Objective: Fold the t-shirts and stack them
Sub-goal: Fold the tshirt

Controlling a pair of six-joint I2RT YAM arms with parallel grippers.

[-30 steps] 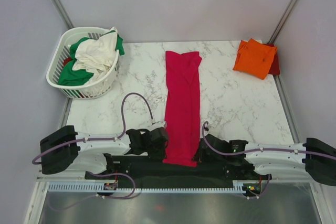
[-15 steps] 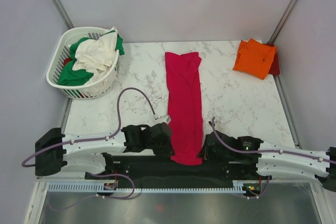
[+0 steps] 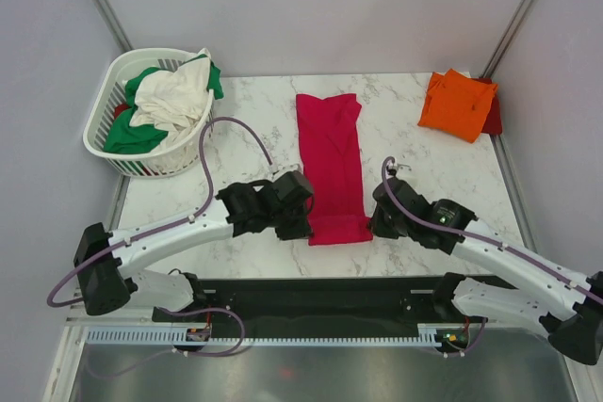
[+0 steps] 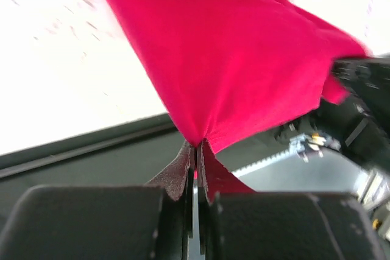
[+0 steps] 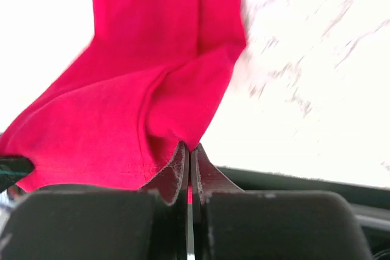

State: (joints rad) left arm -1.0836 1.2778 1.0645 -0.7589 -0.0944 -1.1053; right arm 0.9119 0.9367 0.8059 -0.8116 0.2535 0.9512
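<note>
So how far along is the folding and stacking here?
Done: a folded orange shirt lies on a dark red shirt at the far right corner.
In hand: the crimson-pink shirt, already a long narrow strip, with the left tool and right tool each shut on a near corner.
Left: a cream-white shirt and a green shirt heaped in the basket.

Basket (image 3: 151, 165) far left — long shirt (image 3: 332, 162) centre — folded shirts (image 3: 457, 105) far right corner
</note>
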